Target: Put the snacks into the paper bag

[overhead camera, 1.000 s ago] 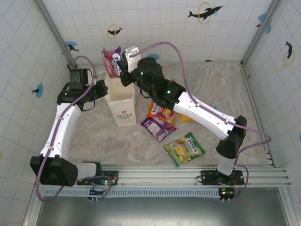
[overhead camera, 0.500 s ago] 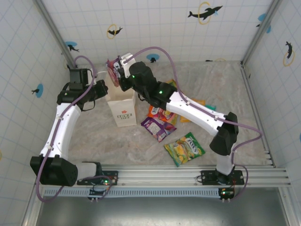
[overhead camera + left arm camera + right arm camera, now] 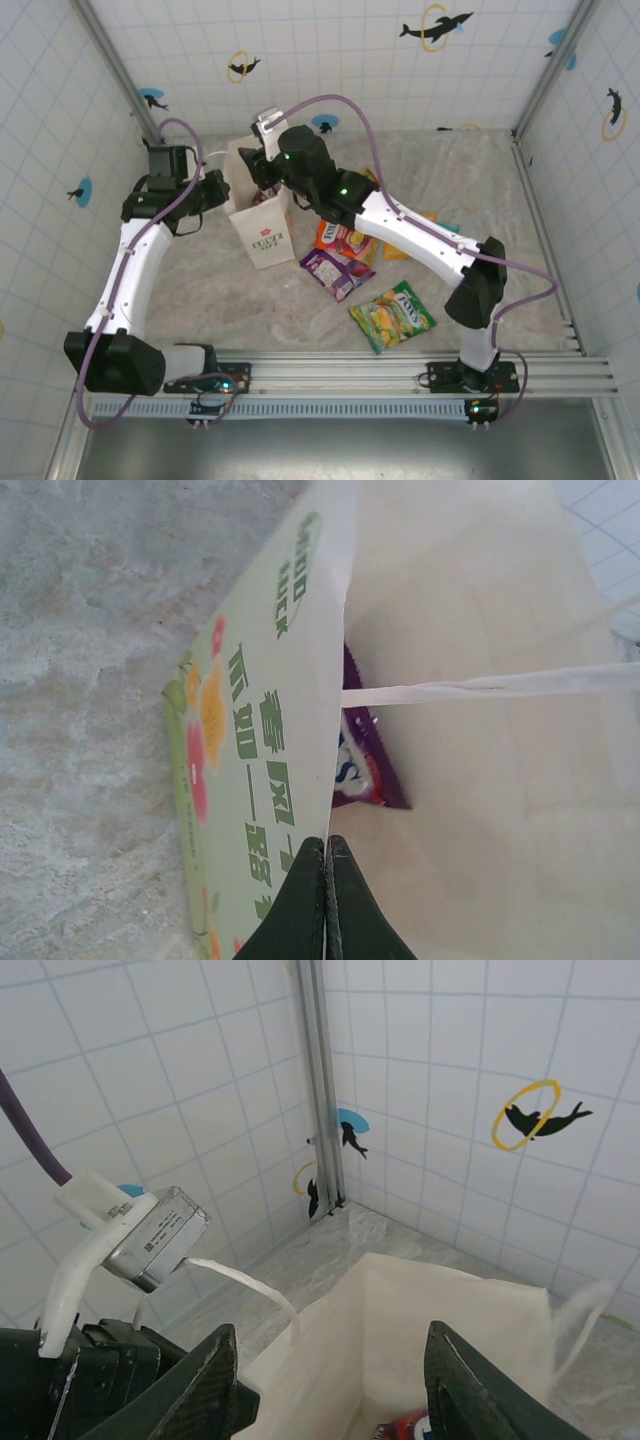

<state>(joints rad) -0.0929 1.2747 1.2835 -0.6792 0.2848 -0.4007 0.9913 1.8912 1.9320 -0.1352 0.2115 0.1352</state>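
- Top external view: my left claw (image 3: 213, 190) sits at the left rim of the paper bag (image 3: 262, 228), which stands upright on the table (image 3: 200, 280).
- Left wrist view: its fingertips are pinched together on the bag's wall, and a purple packet (image 3: 365, 765) lies inside.
- My right claw (image 3: 330, 1360) hangs over the bag's mouth, fingers spread, nothing between them.
- Right of the bag, on the table, lie a red-orange packet (image 3: 345, 240), a second purple packet (image 3: 335, 272) and a green-yellow packet (image 3: 392, 315).
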